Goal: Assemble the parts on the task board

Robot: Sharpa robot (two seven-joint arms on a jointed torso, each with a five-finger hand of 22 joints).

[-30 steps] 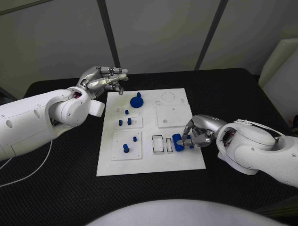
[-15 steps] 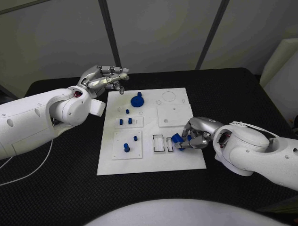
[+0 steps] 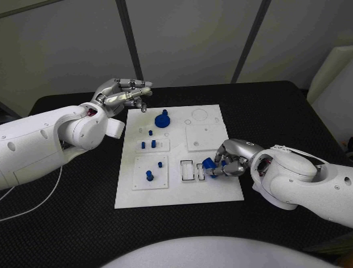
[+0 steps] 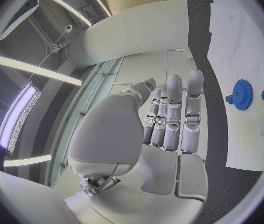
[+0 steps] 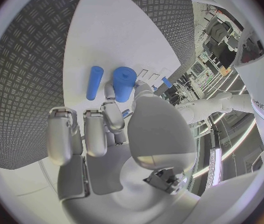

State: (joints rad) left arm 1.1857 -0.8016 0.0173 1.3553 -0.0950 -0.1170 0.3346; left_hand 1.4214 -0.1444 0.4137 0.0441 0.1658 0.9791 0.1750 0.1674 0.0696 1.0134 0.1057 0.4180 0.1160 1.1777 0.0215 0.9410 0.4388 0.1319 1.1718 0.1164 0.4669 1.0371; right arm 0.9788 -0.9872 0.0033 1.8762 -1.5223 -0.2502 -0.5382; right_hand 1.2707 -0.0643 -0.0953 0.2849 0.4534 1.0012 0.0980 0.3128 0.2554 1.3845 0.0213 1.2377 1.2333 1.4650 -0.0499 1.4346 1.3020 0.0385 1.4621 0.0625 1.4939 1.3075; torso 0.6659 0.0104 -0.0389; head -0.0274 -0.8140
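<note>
The white task board (image 3: 176, 195) lies in the middle of the black table. My right hand (image 3: 234, 158) rests over its near right part and pinches a thick blue cylinder (image 3: 211, 166) just right of the two rectangular slots (image 3: 187, 170). In the right wrist view that cylinder (image 5: 124, 83) sits at the fingertips of my right hand (image 5: 126, 129), with a thin blue rod (image 5: 94, 82) lying on the board beside it. My left hand (image 3: 125, 92) hovers off the board's far left corner, fingers nearly straight and holding nothing. A blue gear (image 3: 162, 119) stands near it and shows as the gear (image 4: 240, 94) beyond my left hand (image 4: 144, 134).
Small blue pegs stand in the board's left column: one peg (image 3: 151, 133), a pair (image 3: 147, 144), and two more (image 3: 154, 170) nearer me. A raised white square (image 3: 205, 137) sits mid-right. Black table surrounds the board.
My right hand has shifted slightly left with the blue cylinder, closer to the slots. The left hand has stayed in place.
</note>
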